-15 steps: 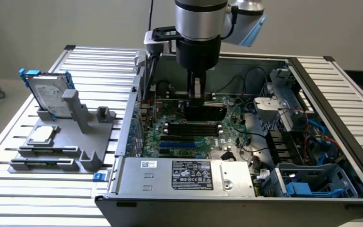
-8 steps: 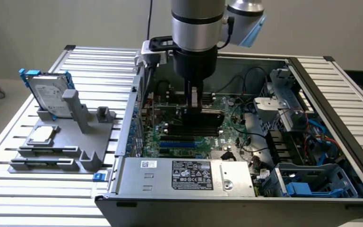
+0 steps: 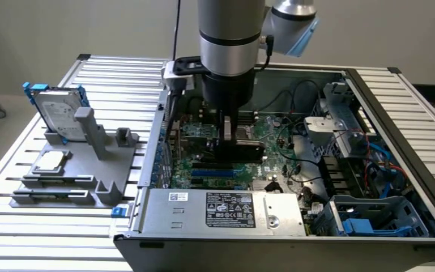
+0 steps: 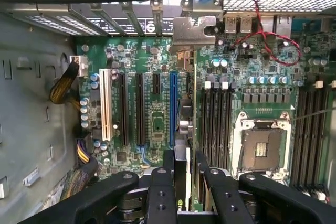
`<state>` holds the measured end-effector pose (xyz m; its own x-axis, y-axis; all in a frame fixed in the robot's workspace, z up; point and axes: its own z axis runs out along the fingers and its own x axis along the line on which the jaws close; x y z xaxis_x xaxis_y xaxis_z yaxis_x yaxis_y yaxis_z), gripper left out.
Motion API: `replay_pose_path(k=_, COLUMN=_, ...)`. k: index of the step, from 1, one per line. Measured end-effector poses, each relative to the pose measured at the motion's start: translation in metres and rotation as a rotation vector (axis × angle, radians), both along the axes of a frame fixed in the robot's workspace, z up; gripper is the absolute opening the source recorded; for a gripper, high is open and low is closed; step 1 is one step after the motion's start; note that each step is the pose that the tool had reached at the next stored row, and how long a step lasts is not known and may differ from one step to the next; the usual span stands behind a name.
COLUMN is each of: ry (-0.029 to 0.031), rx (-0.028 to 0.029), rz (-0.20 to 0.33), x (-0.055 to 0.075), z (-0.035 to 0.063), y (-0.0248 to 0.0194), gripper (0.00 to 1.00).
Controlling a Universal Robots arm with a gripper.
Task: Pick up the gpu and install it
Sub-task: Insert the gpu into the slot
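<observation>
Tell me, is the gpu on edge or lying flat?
On edge: clamped in the gripper, the gpu shows as a thin strip over the motherboard. Seated: cannot tell.

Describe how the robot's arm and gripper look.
The arm is a silver-grey cylinder with a black band, a light blue joint cap and a black wrist section. A thin black cable hangs beside it. The gripper is black, with flat fingers and linkage bars dotted with round pivot holes.

The arm hangs vertical, wrist pointing straight down. Its gripper presses both fingers against the gpu.
</observation>
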<state>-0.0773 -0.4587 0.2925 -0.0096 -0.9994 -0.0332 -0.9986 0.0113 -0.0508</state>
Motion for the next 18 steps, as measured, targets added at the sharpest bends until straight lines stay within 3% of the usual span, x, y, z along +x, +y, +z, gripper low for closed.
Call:
replay_pose_path(k=4, ry=0.0001, rx=0.0000, rz=0.000, x=-0.005, z=-0.0073, y=-0.0039, gripper=0.27)
replay_pose_path(k=13, ry=0.0000, rx=0.0005, rz=0.000, x=-0.008, z=-0.0122, y=-0.0041, gripper=0.27)
replay_pose_path(k=18, ry=0.0046, rx=0.0002, rz=0.000, x=-0.009, z=-0.0185, y=-0.0042, gripper=0.27)
